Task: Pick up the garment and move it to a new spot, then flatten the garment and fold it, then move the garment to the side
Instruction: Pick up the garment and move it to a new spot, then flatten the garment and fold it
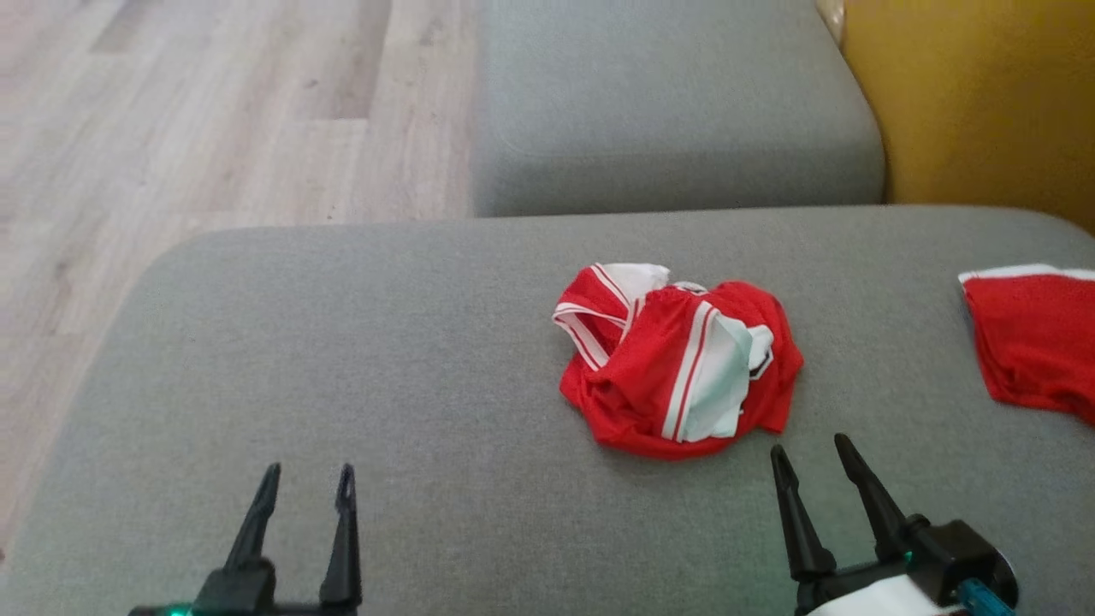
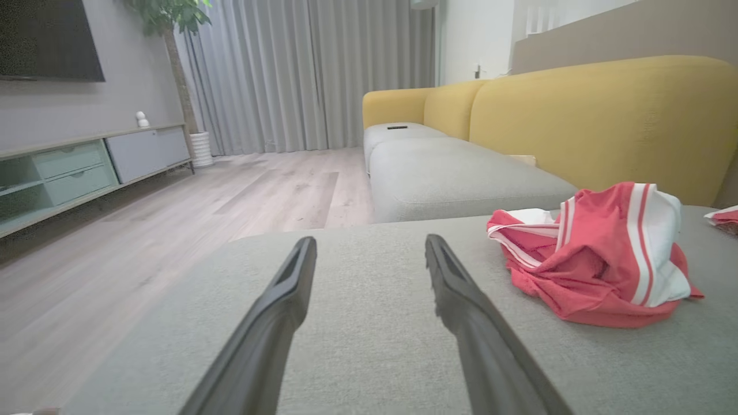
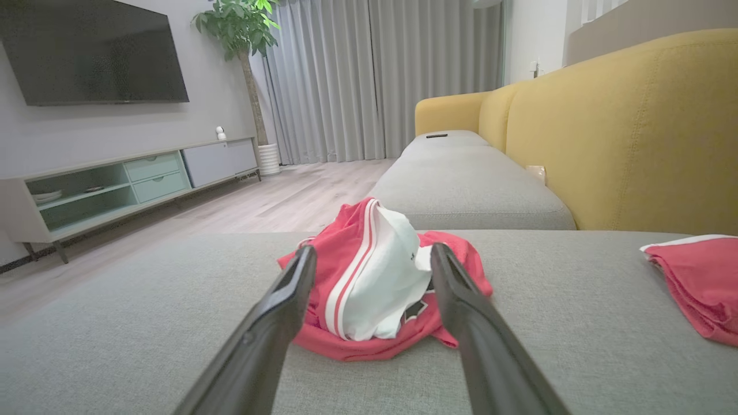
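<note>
Lying in a crumpled heap on the grey sofa seat (image 1: 385, 359), the red and white jersey (image 1: 680, 364) sits a bit to the right of the middle. It is all bunched up with folds tucked under, so it is not flat yet. The right gripper (image 1: 810, 445) hovers just beside its near edge, jaws spread wide and holding nothing. In the right wrist view the heap sits right between them, so I think this arm is lined up to go in and pinch the cloth. The left gripper (image 1: 309, 470) hangs well apart on the left over bare cushion, jaws spread wide and empty too, maybe ready to help pull the cloth flat. Another red cloth (image 1: 1031, 342) lies near the right edge, apart from the jersey. Behind are a second grey seat (image 1: 676, 103), the yellow sofa back (image 1: 984, 103) and the wooden floor (image 1: 214, 111).
</note>
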Controlling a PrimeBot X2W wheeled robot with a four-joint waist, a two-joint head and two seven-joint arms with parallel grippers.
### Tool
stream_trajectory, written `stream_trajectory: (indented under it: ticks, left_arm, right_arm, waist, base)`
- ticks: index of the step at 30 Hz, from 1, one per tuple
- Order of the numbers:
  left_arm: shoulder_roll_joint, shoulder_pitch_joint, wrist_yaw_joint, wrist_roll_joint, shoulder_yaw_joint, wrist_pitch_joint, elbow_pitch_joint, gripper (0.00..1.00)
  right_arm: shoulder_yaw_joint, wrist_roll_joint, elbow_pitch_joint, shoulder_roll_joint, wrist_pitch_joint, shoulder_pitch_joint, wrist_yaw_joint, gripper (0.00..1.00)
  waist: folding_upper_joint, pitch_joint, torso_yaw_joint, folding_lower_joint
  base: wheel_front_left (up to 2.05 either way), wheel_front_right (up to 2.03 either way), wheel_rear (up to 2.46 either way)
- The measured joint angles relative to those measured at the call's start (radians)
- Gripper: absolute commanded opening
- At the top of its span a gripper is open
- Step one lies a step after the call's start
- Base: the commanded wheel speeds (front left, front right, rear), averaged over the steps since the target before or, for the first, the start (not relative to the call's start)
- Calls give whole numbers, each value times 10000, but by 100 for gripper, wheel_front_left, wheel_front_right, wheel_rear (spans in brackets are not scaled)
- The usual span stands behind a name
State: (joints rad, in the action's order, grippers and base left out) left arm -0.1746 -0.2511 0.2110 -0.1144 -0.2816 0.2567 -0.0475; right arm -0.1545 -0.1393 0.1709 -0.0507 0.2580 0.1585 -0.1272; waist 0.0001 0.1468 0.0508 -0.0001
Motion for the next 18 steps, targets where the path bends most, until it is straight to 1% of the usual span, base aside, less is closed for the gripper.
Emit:
stream_trajectory:
  ticks: [2,6,10,18]
  left_arm:
    - [21,-294,-17,86,140,0,-217,100]
    - [125,-732,-194,362,222,0,-378,100]
    - [190,-772,-349,577,251,0,-378,100]
    - [288,-768,-539,635,405,0,-374,100]
  right_arm:
    - [0,0,35,12,0,17,0,100]
    - [-2,0,44,29,0,19,0,100]
    - [-6,0,61,33,0,105,0,100]
    - [-2,0,217,38,0,196,0,100]
  waist:
    - [0,134,101,-1]
    - [0,259,198,1]
    - [0,298,186,1]
    - [0,263,68,2]
  base:
    - [0,0,0]
    - [0,0,0]
    - [0,0,0]
    - [0,0,0]
